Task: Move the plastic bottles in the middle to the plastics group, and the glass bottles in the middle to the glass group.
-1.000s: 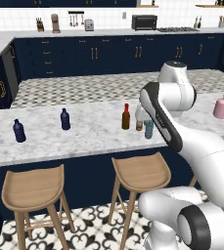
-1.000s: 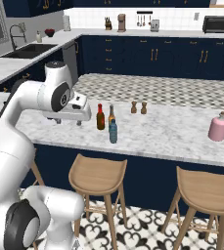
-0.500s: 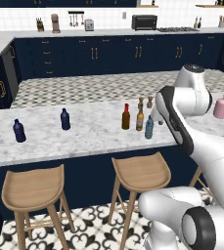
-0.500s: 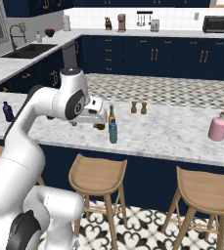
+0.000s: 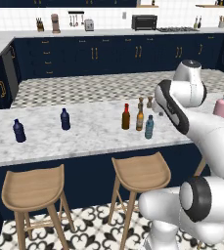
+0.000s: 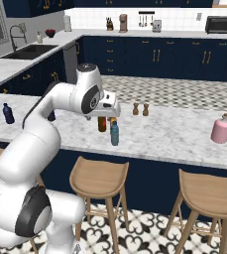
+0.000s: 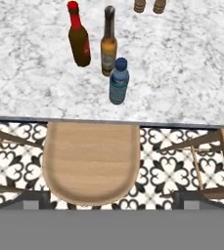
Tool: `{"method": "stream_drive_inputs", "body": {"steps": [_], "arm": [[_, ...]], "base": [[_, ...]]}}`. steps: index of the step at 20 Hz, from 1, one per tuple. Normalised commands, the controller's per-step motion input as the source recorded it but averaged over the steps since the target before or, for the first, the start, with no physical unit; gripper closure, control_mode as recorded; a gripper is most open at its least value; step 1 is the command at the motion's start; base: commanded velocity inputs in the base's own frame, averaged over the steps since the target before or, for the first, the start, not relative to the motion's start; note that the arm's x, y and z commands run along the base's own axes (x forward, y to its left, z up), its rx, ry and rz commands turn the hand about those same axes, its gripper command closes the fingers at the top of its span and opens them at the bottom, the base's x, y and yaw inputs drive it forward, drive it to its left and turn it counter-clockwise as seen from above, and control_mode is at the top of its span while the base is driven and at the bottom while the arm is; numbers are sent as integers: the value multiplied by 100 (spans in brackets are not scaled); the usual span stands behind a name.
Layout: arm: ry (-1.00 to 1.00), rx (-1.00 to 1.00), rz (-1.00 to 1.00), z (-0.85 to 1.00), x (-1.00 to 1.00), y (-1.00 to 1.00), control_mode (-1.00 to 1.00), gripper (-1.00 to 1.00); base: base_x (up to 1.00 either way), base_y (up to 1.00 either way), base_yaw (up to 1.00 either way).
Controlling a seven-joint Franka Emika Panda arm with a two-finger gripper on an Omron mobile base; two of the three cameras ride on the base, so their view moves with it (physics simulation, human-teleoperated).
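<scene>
Far left on the marble countertop (image 5: 84, 136), two navy plastic bottles (image 5: 19, 131) (image 5: 64, 119) stand well apart. Mid-counter, the red-capped brown bottle (image 7: 79, 39), amber bottle (image 7: 108, 46) and teal bottle (image 7: 118, 82) crowd together near the front edge; reaching for one risks toppling its neighbours. Two shakers (image 5: 145, 103) stand behind; the pink bottle (image 6: 221, 128) stands far right. I cannot tell the gripper's (image 6: 107, 115) opening.

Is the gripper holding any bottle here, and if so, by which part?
Nothing is held. The teal bottle, red-capped bottle and amber bottle all stand free on the counter, ahead of the hand.
</scene>
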Motion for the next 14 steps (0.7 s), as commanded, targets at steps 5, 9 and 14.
{"method": "stream_drive_inputs", "body": {"steps": [5,9,14], "arm": [[-5,-1,0,-21,24,-2,-100,-100],[-19,0,0,-26,37,0,-100,-100],[-17,0,0,-29,42,0,-100,-100]], "base": [[0,0,0],[0,0,0],[0,0,0]]}}
